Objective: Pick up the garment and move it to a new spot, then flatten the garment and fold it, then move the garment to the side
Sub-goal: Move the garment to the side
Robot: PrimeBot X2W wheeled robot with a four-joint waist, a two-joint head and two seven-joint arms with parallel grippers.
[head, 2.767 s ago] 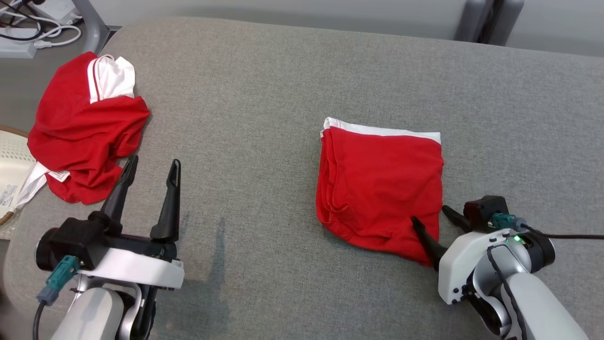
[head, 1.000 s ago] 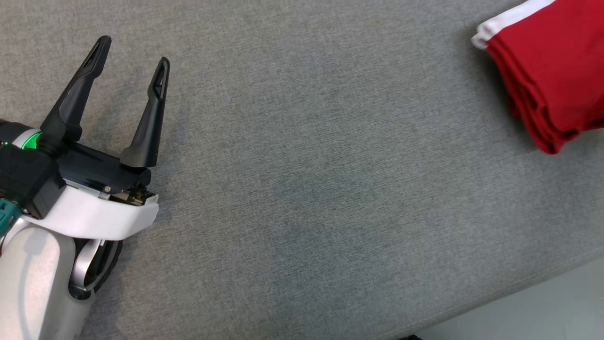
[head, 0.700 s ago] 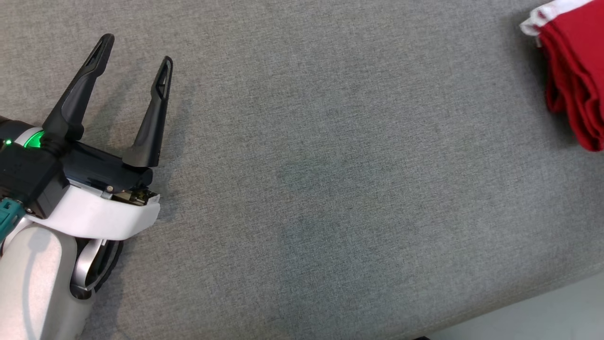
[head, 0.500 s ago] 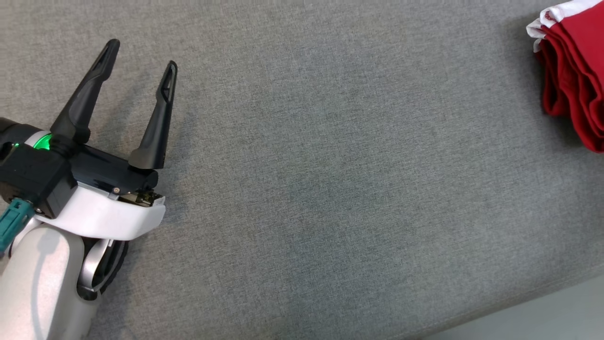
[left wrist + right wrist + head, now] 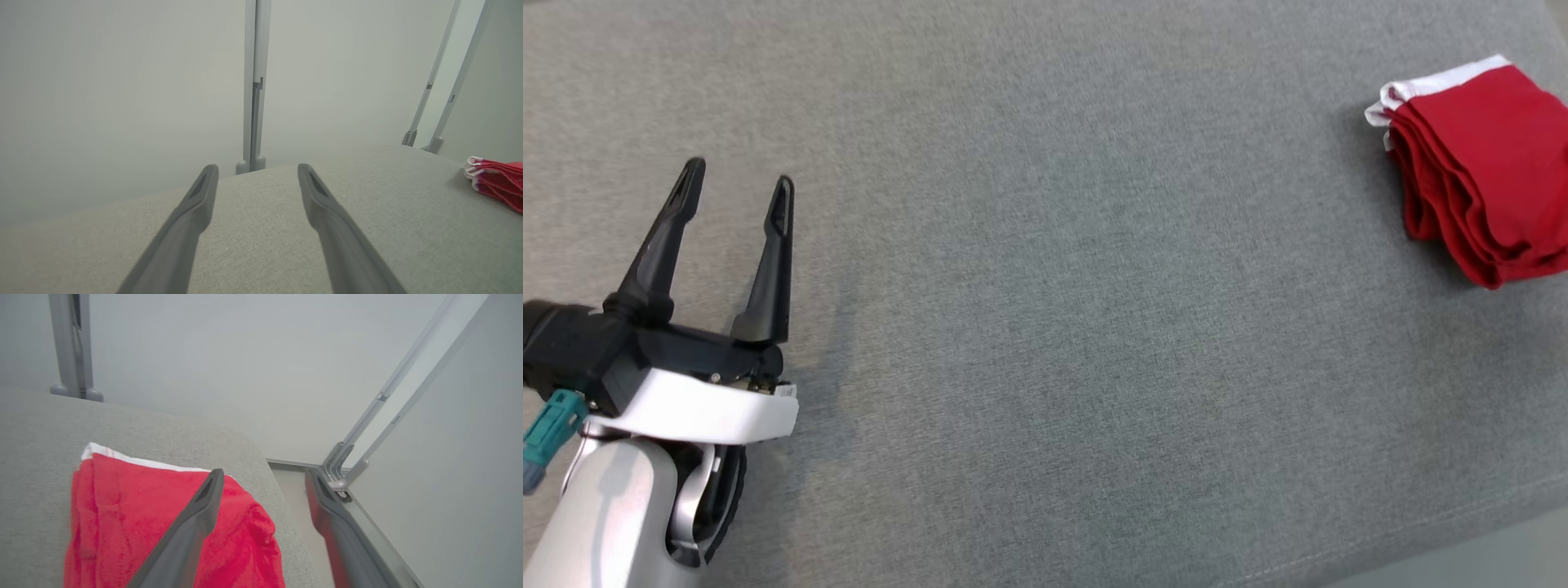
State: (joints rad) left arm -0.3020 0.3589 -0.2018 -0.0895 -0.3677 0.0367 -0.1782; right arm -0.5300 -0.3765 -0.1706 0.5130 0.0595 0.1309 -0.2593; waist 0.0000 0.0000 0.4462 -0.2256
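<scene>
Garment [image 5: 1486,155], red, white-trimmed, on grey upholstery [image 5: 1054,286].

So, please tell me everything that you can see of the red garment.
The red garment looks like soft cloth, folded into a thick, roughly square bundle with a white band along its far edge and layered folds on its left side. It lies flat on the grey fabric surface, near that surface's right end. The right gripper is open over it, not closed on it.
</scene>
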